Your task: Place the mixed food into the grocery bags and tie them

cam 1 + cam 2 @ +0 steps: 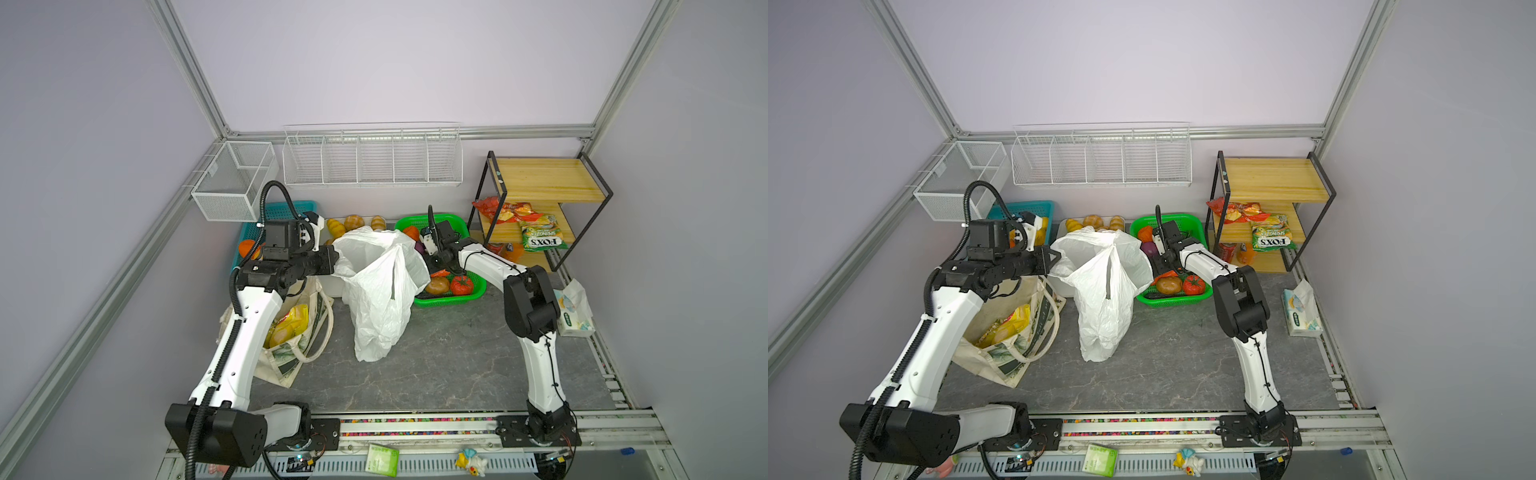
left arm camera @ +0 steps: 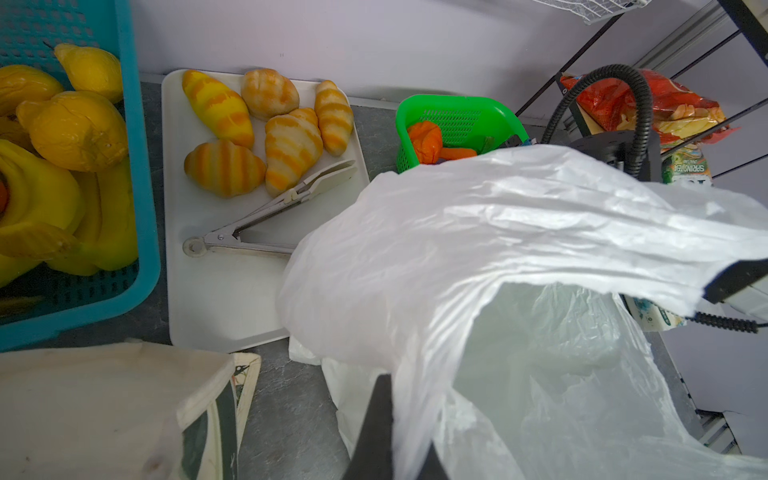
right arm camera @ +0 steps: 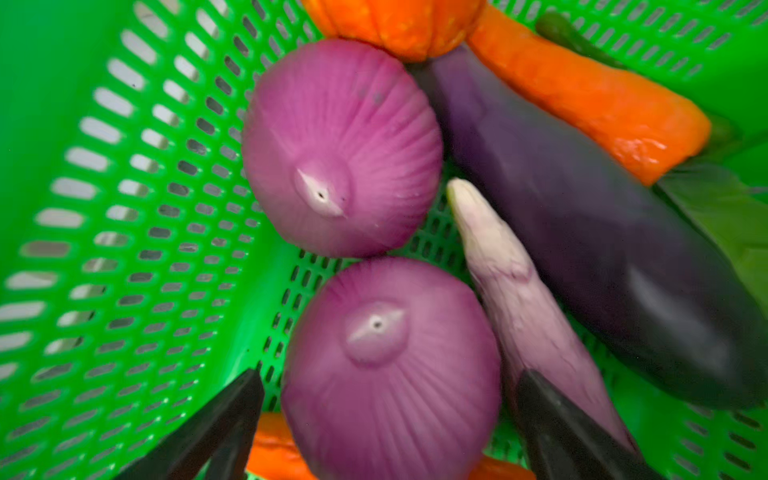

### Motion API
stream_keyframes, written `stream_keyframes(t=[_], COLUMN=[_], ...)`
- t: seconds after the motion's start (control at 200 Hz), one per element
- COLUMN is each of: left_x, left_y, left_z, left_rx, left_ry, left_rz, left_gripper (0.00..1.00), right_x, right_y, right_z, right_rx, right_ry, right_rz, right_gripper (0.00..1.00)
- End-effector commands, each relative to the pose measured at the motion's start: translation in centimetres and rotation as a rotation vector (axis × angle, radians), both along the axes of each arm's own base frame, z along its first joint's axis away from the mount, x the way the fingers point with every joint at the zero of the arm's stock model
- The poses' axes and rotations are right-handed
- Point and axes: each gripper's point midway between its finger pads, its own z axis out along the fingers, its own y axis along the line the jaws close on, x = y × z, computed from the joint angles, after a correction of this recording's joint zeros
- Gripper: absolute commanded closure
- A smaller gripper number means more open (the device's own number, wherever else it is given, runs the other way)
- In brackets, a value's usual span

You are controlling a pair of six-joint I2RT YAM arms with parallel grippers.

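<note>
Purple onion (image 3: 386, 340) between spread right end effector (image 3: 390, 374); plastic bag (image 2: 478, 232) gaping.

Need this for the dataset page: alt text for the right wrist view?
The open right gripper has its black fingers on either side of a purple onion in a green basket, not yet closed on it. A second onion, a dark eggplant and an orange carrot lie beyond.
</note>
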Motion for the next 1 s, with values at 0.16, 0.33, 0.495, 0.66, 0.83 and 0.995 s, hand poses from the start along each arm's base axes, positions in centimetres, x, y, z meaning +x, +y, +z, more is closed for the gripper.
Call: stream_keyframes(t=[0.16, 0.33, 0.495, 0.66, 0.83, 0.995], left_x=[-0.5, -0.5, -0.6, -0.8, -0.9, -0.9], left_y=[-0.1, -0.2, -0.4, -1.1, -2.2, -2.9], left_z=[0.4, 0.4, 0.4, 0.8, 1.0, 0.9], left_rx=[-0.013, -0.017, -0.023, -0.061, -0.118, -0.146], left_ry=[-0.018, -0.016, -0.017, -0.030, -0.030, -0.021], left_rz=[-0.016, -0.021, -0.029, -0.063, -0.113, -0.151], left_gripper=[1.00, 1.00, 1.00, 1.00, 1.00, 1.00], right_x=[-0.1, 0.1, -0.2, -2.0, -6.4, -11.8], right_y=[0.9, 1.2, 1.3, 1.3, -0.6, -3.4], right_z=[-2.3, -1.5, 2.9, 9.3, 14.4, 18.8], right_rx=[-0.073, -0.071, -0.020, 0.100, 0.214, 0.285], right_ry=[0.054, 0.038, -0.019, -0.105, -0.189, -0.269], right_rz=[0.055, 0.066, 0.082, 0.093, 0.067, 0.067], right_gripper=[0.04, 0.17, 0.29, 0.35, 0.40, 0.44])
